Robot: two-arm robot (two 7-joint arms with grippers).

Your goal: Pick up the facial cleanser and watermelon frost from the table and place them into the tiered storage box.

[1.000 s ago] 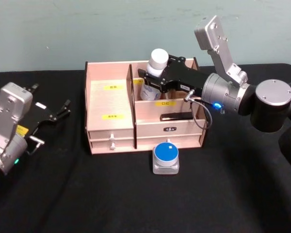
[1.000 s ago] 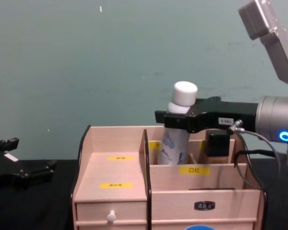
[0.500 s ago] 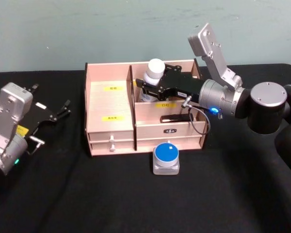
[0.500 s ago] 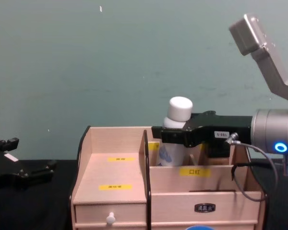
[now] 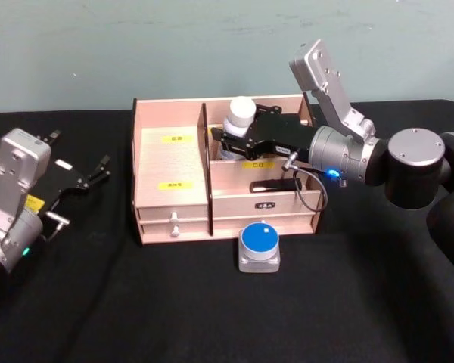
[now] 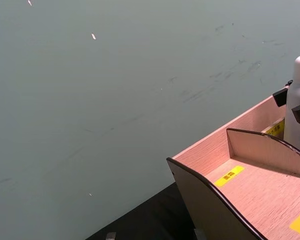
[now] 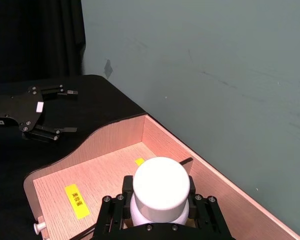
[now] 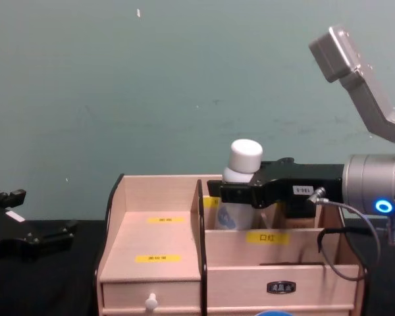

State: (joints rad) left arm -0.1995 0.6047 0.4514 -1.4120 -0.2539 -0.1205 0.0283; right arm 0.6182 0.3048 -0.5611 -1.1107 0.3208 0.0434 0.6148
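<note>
The facial cleanser point(image 5: 240, 115), a white bottle with a white cap and blue print, stands upright in the rear upper compartment of the tiered storage box point(image 5: 172, 162), just right of the dark-edged divider. The right tool point(image 5: 228, 138) reaches in level from the right, pinching the bottle's neck. The blue-lidded watermelon frost point(image 5: 258, 240) sits on the black worktop point(image 5: 136, 302) just before the drawers. The left tool point(image 5: 91, 175) rests spread, well apart at the left.

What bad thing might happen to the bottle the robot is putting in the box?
1. The right gripper holds the bottle partway into the back compartment of the wooden box, close beside the dark-edged divider; its base might catch there and tilt.
2. The bottle is tall, so letting go too high might topple it.
The left gripper rests open, far left.
</note>
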